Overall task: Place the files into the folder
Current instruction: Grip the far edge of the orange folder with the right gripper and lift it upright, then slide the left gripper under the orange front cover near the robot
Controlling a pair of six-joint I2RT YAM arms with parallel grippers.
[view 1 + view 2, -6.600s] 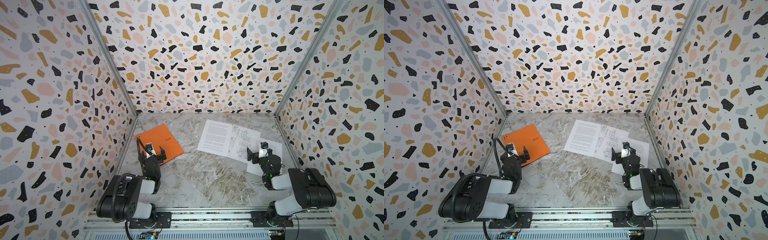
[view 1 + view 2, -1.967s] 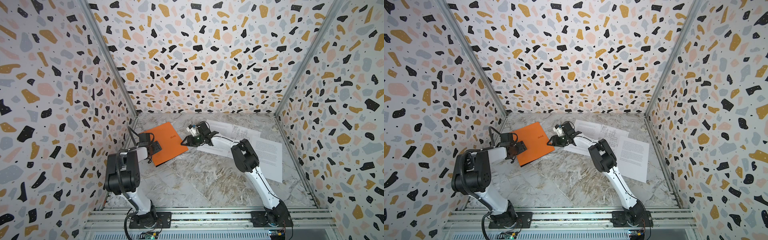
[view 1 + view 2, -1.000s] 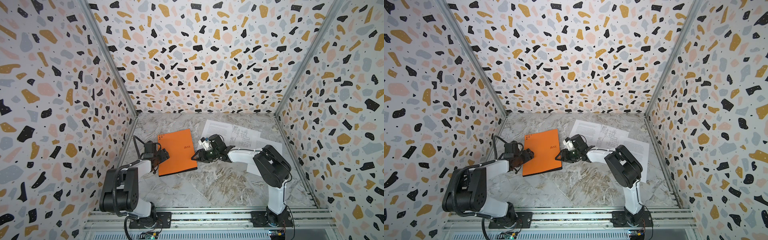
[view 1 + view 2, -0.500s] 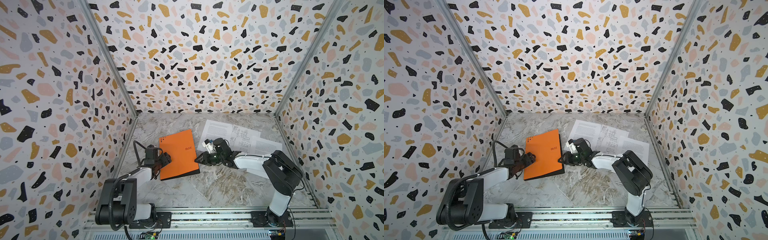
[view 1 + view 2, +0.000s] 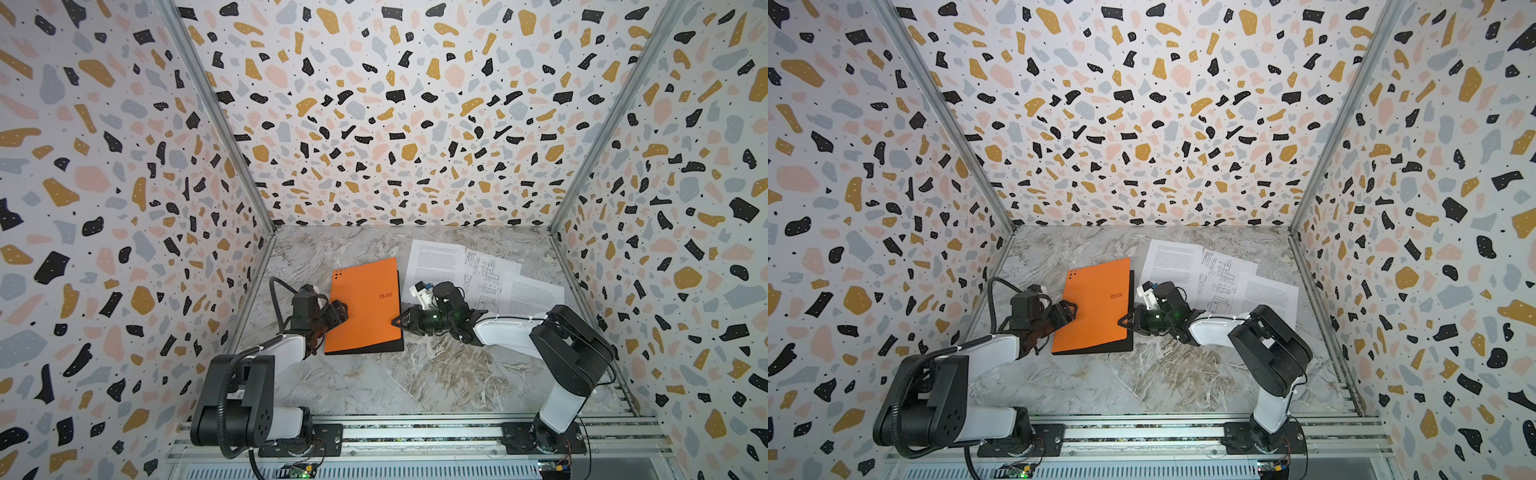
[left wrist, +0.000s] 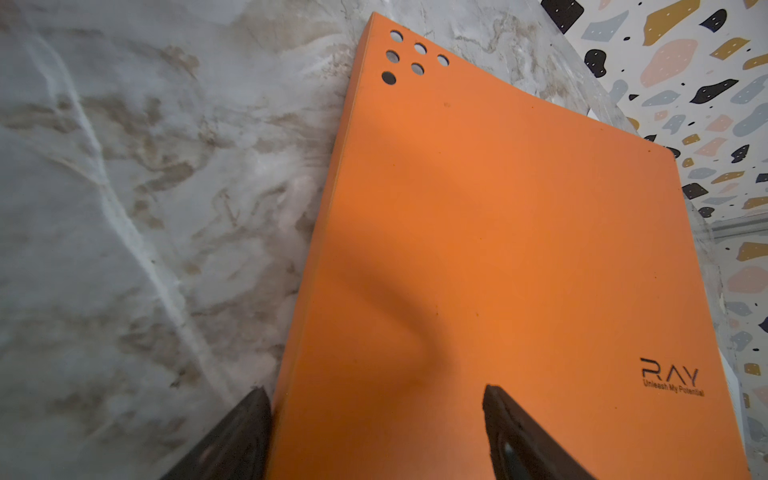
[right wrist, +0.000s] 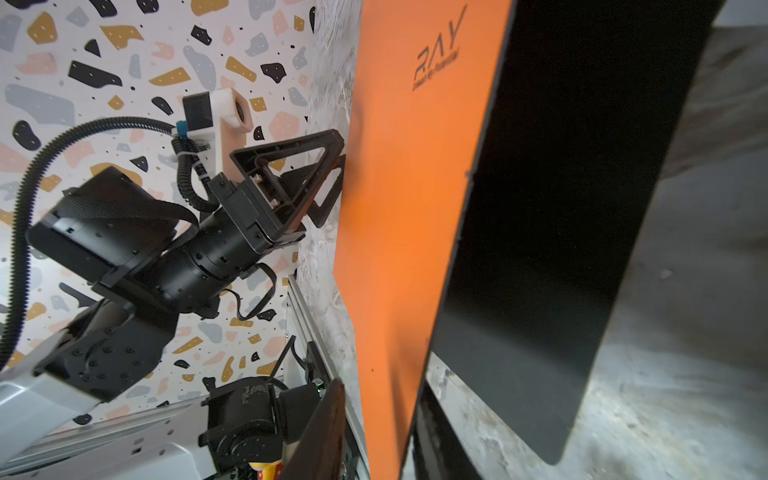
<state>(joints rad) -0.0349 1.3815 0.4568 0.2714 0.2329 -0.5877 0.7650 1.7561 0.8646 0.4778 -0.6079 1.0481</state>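
The orange folder lies on the marble table, left of middle, with its "RAY" logo up. My left gripper stands open across the folder's left edge: one finger rests on the table and the other sits over the cover. My right gripper is shut on the right edge of the orange cover. That edge is raised off the black inside. The files, three overlapping white sheets, lie flat behind my right arm.
Terrazzo-patterned walls close the table on the left, back and right. An aluminium rail with both arm bases runs along the front. My right forearm lies low, in front of the sheets.
The folder has slid to the right and turned slightly, with both grippers at its edges. My right jaws have narrowed onto the cover's edge.
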